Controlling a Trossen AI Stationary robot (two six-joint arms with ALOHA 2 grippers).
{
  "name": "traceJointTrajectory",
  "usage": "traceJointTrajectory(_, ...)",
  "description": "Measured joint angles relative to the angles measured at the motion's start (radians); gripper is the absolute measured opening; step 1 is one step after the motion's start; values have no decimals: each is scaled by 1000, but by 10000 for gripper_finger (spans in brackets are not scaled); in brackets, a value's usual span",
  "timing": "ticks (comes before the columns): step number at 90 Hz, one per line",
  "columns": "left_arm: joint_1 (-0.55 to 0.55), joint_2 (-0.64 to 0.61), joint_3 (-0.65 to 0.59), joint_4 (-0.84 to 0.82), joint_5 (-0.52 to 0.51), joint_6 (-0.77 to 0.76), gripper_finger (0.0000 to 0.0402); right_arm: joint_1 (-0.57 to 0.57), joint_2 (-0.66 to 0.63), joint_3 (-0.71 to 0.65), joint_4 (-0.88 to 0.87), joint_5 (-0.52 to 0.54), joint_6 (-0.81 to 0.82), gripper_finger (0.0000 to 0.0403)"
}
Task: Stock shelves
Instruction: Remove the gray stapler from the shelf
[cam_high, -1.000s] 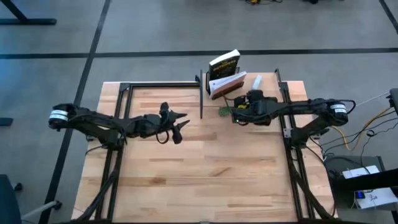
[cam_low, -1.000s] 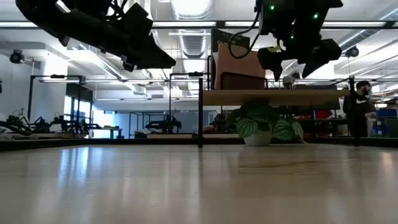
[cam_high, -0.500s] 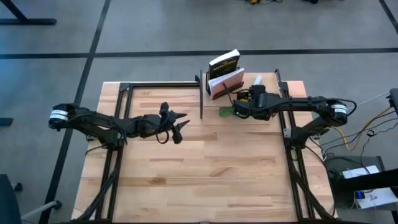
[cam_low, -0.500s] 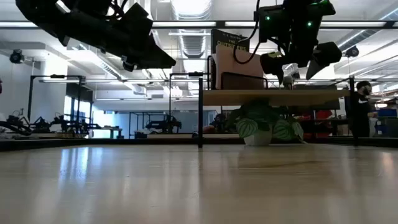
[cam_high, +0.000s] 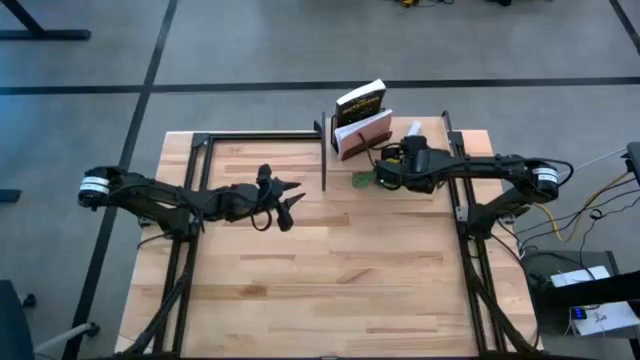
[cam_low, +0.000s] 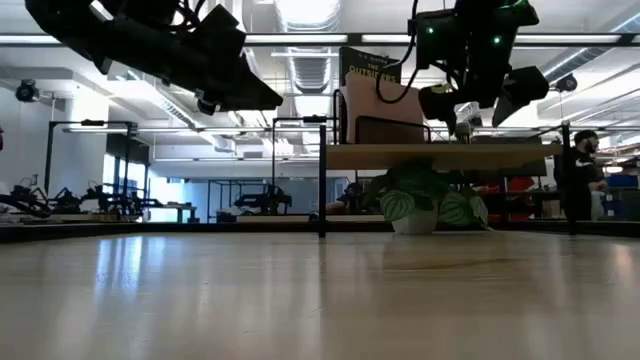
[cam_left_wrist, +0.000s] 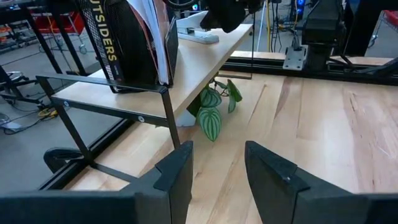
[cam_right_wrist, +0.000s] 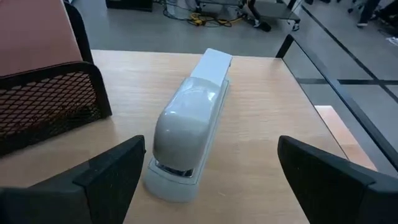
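Leftmost, the left gripper (cam_high: 292, 200) hovers well left of the shelf (cam_high: 432, 140), fingers spread, empty; books (cam_high: 362, 117) in a black wire rack (cam_right_wrist: 46, 109) occupy the shelf's left end; a white stapler (cam_right_wrist: 186, 137) lies beside them; the right gripper (cam_right_wrist: 208, 177) hangs above it, fingers spread wide; a plant (cam_low: 425, 200) sits under the shelf.
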Motion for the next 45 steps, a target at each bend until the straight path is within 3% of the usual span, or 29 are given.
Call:
traceJointTrajectory(23,0,0,0,0,0,0,128,0,1,-1,1,-2,-1,343)
traceJointTrajectory(45,0,0,0,0,0,0,128,0,5,-33,3,-1,20,273)
